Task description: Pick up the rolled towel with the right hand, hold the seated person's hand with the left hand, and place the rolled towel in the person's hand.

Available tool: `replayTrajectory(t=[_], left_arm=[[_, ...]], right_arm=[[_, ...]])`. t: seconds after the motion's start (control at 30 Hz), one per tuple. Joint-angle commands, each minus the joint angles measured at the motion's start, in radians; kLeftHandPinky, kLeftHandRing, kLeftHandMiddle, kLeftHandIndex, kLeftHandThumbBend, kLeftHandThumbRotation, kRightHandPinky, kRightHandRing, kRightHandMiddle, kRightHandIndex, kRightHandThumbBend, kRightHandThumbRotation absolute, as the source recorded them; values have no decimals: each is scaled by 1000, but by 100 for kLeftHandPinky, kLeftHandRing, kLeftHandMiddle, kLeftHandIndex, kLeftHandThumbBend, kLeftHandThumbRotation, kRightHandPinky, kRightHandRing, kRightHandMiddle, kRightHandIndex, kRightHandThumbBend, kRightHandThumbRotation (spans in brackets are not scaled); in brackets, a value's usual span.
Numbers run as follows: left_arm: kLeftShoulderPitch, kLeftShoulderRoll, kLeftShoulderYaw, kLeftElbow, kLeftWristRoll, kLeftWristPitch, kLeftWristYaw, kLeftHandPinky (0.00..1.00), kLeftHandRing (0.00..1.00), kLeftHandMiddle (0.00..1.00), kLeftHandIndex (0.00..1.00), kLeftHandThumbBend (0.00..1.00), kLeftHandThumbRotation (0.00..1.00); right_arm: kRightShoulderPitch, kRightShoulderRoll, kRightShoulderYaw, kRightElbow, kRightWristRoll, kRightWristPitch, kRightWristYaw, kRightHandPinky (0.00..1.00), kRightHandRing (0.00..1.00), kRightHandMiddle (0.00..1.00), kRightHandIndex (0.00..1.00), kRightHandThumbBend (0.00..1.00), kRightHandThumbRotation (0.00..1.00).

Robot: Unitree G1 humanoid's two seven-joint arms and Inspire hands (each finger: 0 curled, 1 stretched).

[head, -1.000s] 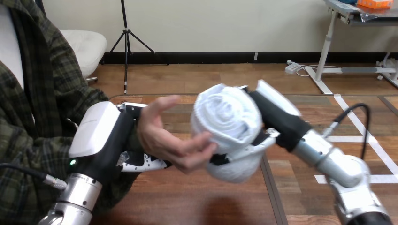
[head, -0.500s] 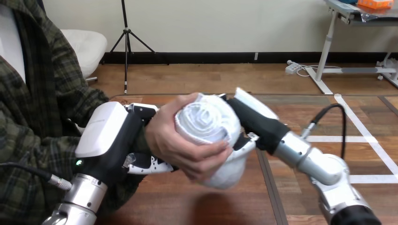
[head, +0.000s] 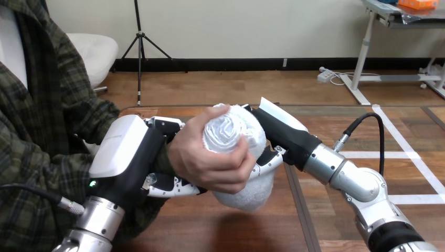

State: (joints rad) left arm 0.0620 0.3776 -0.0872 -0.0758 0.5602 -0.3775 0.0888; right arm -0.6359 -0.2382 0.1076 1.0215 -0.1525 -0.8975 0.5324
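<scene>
Over the brown wooden desk (head: 183,231), the white rolled towel (head: 233,134) sits clasped in the person's hand (head: 207,165). The black-and-white right hand (head: 281,137) also grasps it with curled fingers. The left hand (head: 131,157) clenches the person's wrist (head: 174,152) beside the towel.

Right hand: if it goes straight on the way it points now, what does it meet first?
The right hand holds the rolled towel, so beyond that it would probably meet the person's hand, which is wrapped round the towel.

The person's hand (head: 210,163) (open before) has closed round the rolled towel (head: 233,131), seemingly gripping it.
</scene>
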Motion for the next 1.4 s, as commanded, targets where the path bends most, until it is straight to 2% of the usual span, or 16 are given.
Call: replayTrajectory(t=[0.0,0.17,0.57,1.37], left_arm=[[-35,-54,-42,-105,-56,-51,-5,19,23,31,32,93,0],[-27,-59,-46,-114,-68,-55,-13,19,23,31,32,93,0],[-15,-70,-46,-134,-65,-54,-14,19,23,30,32,94,0],[-6,-75,-35,-122,-72,-55,-16,19,23,31,32,93,0]], right_arm=[[-192,85,34,33,-13,-67,-14,8,12,17,19,73,0],[-202,104,36,54,-5,-72,4,8,12,17,19,73,0],[-203,137,41,56,4,-88,7,7,11,17,19,72,0],[-197,141,40,32,20,-101,9,7,11,17,20,71,0]])
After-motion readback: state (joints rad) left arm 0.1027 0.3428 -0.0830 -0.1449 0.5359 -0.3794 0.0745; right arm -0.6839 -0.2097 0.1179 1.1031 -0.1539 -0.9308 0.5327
